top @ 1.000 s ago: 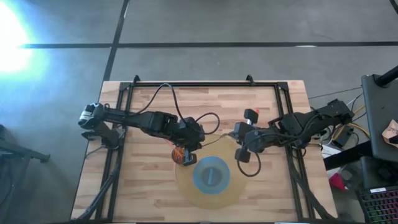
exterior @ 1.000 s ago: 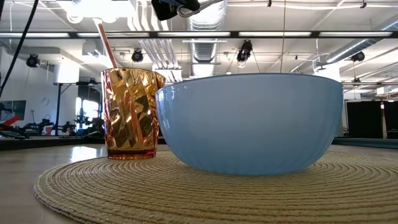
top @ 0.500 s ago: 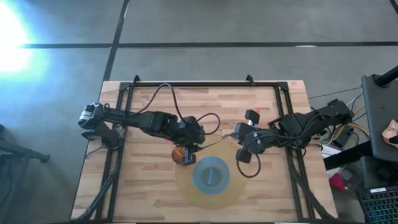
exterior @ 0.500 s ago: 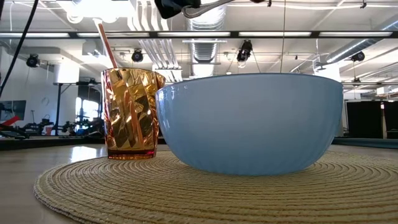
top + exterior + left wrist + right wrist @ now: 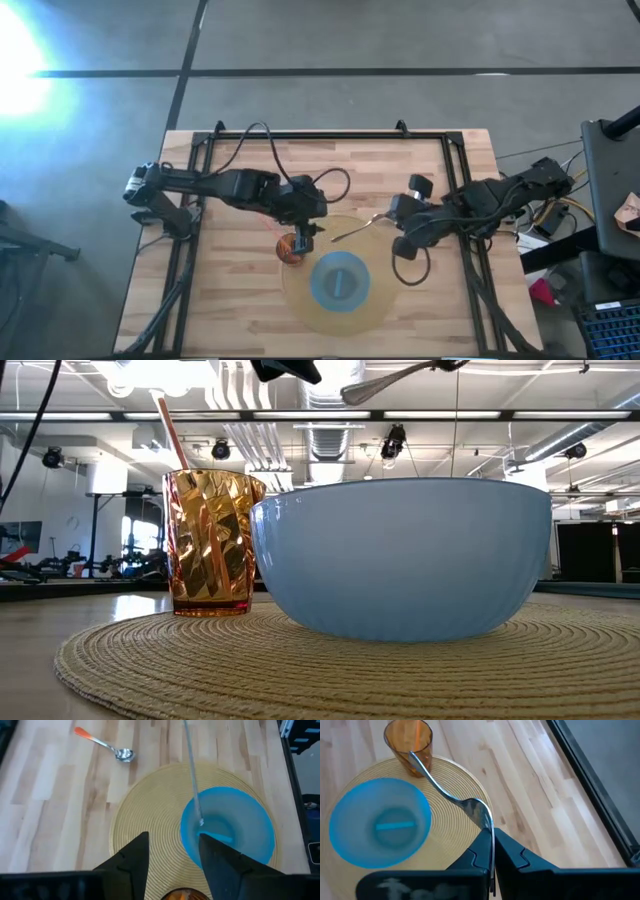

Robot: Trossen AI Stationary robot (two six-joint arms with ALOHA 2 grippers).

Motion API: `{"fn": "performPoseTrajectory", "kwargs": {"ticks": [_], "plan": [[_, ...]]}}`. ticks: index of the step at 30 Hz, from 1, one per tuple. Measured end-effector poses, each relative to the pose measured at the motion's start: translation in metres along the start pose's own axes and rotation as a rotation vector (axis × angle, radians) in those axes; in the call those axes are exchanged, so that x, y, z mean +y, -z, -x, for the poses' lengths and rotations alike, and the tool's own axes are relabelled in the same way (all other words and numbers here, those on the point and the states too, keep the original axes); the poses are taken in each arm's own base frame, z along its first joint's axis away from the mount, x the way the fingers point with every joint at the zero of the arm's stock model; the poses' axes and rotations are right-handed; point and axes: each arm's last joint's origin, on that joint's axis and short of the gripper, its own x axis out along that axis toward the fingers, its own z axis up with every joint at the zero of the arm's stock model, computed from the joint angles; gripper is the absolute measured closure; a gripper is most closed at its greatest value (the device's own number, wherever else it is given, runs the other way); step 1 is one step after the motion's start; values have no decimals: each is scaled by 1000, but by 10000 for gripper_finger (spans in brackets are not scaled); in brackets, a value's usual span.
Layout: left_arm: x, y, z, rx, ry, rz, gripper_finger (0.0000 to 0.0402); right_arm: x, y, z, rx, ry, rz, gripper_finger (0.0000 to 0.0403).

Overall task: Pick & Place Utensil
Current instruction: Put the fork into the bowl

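High view shows me what is new: my right end effector has moved a little to the right since a moment ago, and the silver utensil now hangs in the air with it. Before, that arm was already up high by the edge of the round mat. Now its fingers are pinched tight on one end of the utensil, which I think is a fork, and the long handle sticks out toward the orange cup. So I think the pick is done and the place part comes next.

My left end effector has pulled back a little too. It sits just above the cup, and its fingers are apart with nothing between them.

From the right wrist, the utensil reaches out over the mat, and its far end is up near the cup. The cup has a thin orange stick in it. From table height the orange stick leans out of the cup's top.

The blue bowl sits in the middle of the mat, touching nothing else that I can see. It looks empty, apart from a light blue mark on its bottom.

A small spoon with an orange handle lies on the bare tabletop, well away from the mat.
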Motion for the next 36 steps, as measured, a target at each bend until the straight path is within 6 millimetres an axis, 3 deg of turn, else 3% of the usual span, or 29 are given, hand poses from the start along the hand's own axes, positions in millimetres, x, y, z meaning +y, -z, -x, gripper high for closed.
{"fn": "performPoseTrajectory", "kwargs": {"ticks": [8, 13, 23, 36], "plan": [[5, 2, 21, -19, -2, -40, 239, -6, 18, 29, -103, 6, -26, 395], [5, 7, 17, -10, -3, -56, 239, -7, 41, 36, -179, 32, -62, 395], [5, 16, -10, -77, -3, -120, 239, -8, 74, 30, -297, 24, -110, 395], [14, 29, -6, -303, -11, -166, 239, -24, 103, 13, -560, -92, -188, 395]]}}
